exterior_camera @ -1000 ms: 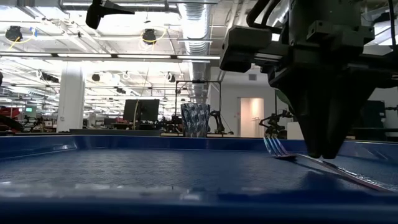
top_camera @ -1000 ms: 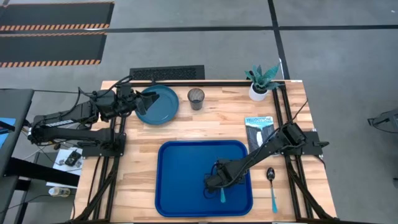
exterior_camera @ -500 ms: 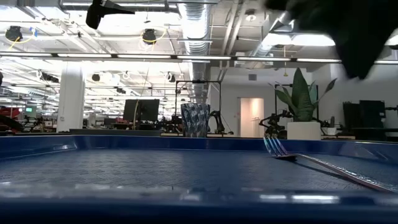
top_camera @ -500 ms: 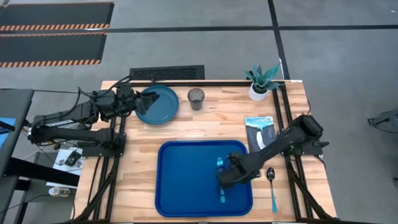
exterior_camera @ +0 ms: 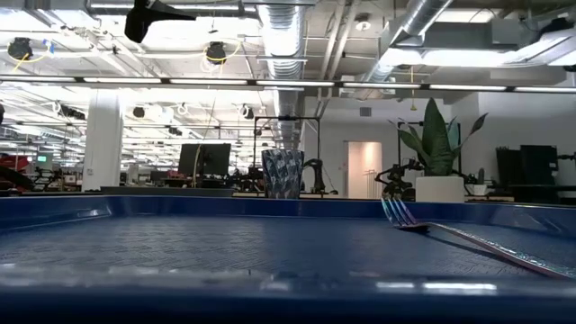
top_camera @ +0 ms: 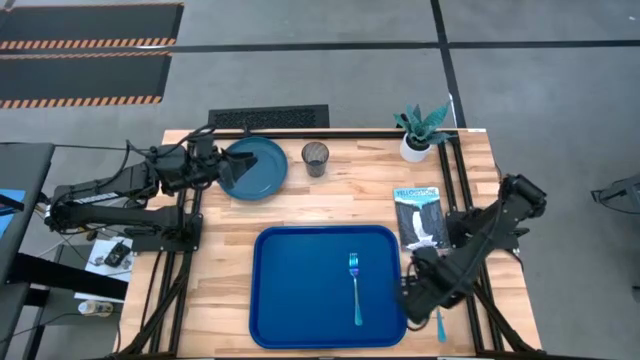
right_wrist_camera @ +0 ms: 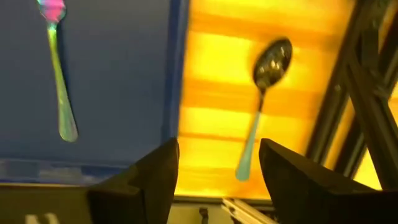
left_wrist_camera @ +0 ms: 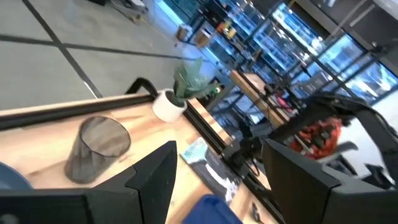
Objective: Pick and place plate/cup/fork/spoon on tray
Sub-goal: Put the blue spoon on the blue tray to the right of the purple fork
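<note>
The fork [top_camera: 355, 288] lies flat on the blue tray [top_camera: 290, 290], right of its middle, tines toward the far edge; it also shows in the low view [exterior_camera: 450, 232] and the right wrist view [right_wrist_camera: 57, 81]. The spoon [right_wrist_camera: 264, 106] lies on the wood just right of the tray; in the high view only its handle [top_camera: 441, 325] shows below my right gripper [top_camera: 412, 298], which is open and empty above it. The teal plate [top_camera: 258, 167] and the cup [top_camera: 315, 158] stand at the far left. My left gripper [top_camera: 222, 166] is open at the plate's left rim. My left gripper stands over the plate's left rim [top_camera: 228, 170], coming level from the table's left. I cannot tell whether its fingers touch the rim.
A white pot with a green plant [top_camera: 420, 135] stands at the far right corner. A dark packet with a blue label [top_camera: 417, 215] lies by the right edge, beyond the spoon. Black frame rails run along both table sides.
My right gripper has risen off the fork and gone toward the table's right edge, from over the tray to above the spoon. It has left the low view. The fork stays lying on the tray.
</note>
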Robot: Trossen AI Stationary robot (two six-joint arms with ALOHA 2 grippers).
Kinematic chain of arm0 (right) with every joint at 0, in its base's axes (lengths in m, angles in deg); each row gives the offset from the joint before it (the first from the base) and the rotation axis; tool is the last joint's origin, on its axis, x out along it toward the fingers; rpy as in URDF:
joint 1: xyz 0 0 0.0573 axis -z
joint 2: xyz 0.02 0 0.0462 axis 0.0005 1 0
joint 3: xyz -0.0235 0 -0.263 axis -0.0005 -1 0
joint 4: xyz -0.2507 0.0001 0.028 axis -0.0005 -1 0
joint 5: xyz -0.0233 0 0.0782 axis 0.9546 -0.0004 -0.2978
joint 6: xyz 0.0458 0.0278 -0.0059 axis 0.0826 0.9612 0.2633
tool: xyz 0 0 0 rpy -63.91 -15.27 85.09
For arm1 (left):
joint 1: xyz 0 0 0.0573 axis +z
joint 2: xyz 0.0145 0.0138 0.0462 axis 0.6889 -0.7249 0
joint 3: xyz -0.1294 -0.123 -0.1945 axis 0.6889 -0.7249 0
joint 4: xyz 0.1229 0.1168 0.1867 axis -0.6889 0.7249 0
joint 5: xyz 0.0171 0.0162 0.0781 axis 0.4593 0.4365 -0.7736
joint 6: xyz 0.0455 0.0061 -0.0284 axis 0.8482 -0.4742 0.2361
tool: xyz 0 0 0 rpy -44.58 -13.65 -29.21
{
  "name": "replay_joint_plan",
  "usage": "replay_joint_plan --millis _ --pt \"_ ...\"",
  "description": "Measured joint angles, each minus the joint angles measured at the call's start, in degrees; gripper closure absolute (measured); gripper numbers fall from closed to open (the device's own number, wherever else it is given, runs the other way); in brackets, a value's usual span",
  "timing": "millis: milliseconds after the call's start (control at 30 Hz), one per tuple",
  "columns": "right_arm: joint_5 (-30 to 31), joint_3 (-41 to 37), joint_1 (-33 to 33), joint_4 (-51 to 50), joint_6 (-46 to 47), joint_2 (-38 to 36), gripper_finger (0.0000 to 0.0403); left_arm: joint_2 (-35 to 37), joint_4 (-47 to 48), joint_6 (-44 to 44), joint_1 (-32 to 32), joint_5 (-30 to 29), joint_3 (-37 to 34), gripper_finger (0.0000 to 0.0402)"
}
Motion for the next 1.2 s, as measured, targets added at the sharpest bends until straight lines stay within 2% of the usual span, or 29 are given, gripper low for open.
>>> replay_joint_plan --millis 133,267,800,1200 --pt "-3.86 -4.94 -3.38 3.70 4.97 -1.50 0.0159 -0.41 0.25 -0.10 -0.01 1.98 -0.02 0.0179" --pt "-6.59 -12.71 -5.70 14.09 6.90 -3.71 0.0163 -0.35 0.20 -0.24 -0.02 2.31 -0.04 0.0179" --pt "-10.87 -36.57 -5.83 40.97 9.96 -4.94 0.0163 -0.37 0.24 -1.02 0.00 2.23 -0.04 0.0179" --pt "-10.71 -37.99 -3.92 39.75 11.86 -8.50 0.0168 -0.37 0.24 -1.09 0.00 0.12 -0.04 0.0179"
